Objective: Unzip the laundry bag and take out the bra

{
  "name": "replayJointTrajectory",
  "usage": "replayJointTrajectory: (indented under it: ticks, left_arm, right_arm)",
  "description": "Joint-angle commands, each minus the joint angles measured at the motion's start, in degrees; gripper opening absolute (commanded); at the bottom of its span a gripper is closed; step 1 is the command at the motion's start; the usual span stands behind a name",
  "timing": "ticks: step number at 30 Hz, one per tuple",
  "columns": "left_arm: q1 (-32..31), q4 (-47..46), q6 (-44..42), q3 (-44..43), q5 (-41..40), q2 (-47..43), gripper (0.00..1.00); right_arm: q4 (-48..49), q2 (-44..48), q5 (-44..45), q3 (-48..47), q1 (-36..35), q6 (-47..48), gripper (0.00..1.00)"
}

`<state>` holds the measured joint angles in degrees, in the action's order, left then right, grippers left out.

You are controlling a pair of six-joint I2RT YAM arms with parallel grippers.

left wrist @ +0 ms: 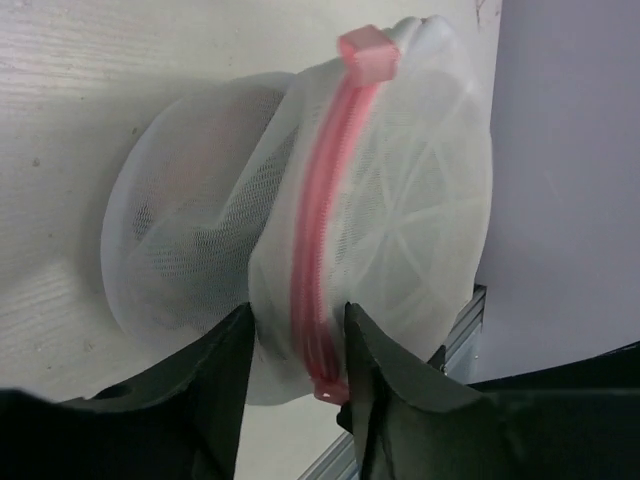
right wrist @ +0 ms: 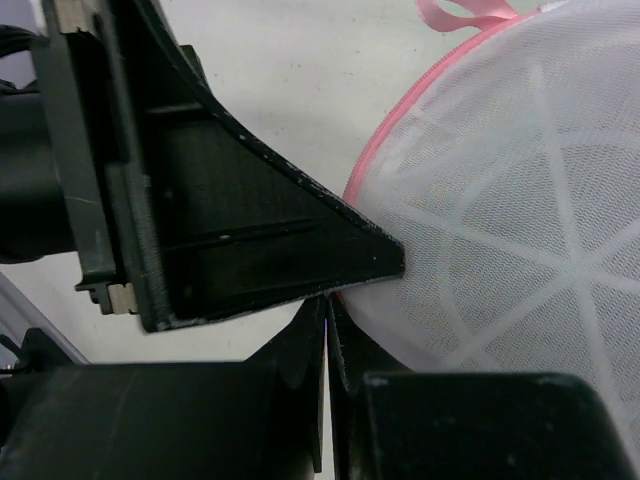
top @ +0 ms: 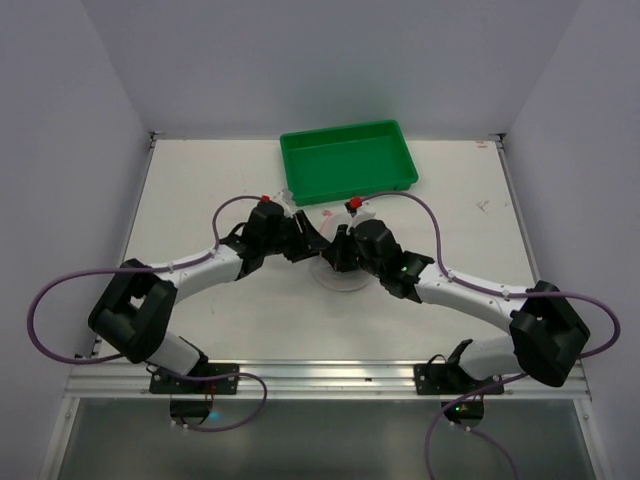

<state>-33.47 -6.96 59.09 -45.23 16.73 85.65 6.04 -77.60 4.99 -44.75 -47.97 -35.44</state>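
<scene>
One white table [top: 200,190], grey walls [top: 60,110]; left pincer [left wrist: 297,318] parted astride laundry bag [left wrist: 400,220], right pincer [right wrist: 327,322] closed.

L arm [top: 195,266] & R arm [top: 465,292] reached inward, nearly meeting; L gripper [left wrist: 297,318] jaws apart, R gripper [right wrist: 327,322] pinched closed.

laundry bag [top: 345,279] mostly hidden from above, contents indistinct through mesh

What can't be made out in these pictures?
- Bra: left wrist view, the laundry bag mesh veils its contents.
- Bag, top view: left gripper and right gripper cover most of it.
- Right wrist view: whether the shut right gripper pinches the rim; its fingertips hide contact.
</scene>
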Motion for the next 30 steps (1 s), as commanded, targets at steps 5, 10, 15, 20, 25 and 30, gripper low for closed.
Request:
replayJointTrajectory:
  ticks: [5,10,15,20,25,30]
  left_arm:
    - [-1.16,-4.3,-0.46,-1.7,-3.01,0.76,0.0]
    - [1.99,-1.83,-1.43,-0.74,-3.9,-1.62,0.0]
    - [6.66,-2.27,-2.13,3.31,0.65,-4.17,0.0]
    - [10.36,0.27,-10.03,0.6,6.81,-2.17,0.0]
    - [11.24,6.78,-18.64,-11.86,12.71,5.56,0.03]
    - [13.16,13.2,-18.31,-20.68,9.13,8.49,0.53]
  right_arm:
    - [-1.46,5.35,3.96,1.07,-0.29,0.81,0.0]
    - [-6.74,11.15,12.04,6.33,0.41,2.74,0.0]
    - [-14.12,17.65,12.67,10.47,6.91,1.17,0.0]
    - [-15.1,19.33,9.7,10.3,11.05,4.31,0.0]
    - [-9.48,14.87,-3.64,7.05,10.26,6.53,0.0]
    - [-3.33,7.92,-7.45,1.09,4.74,3.46,0.0]
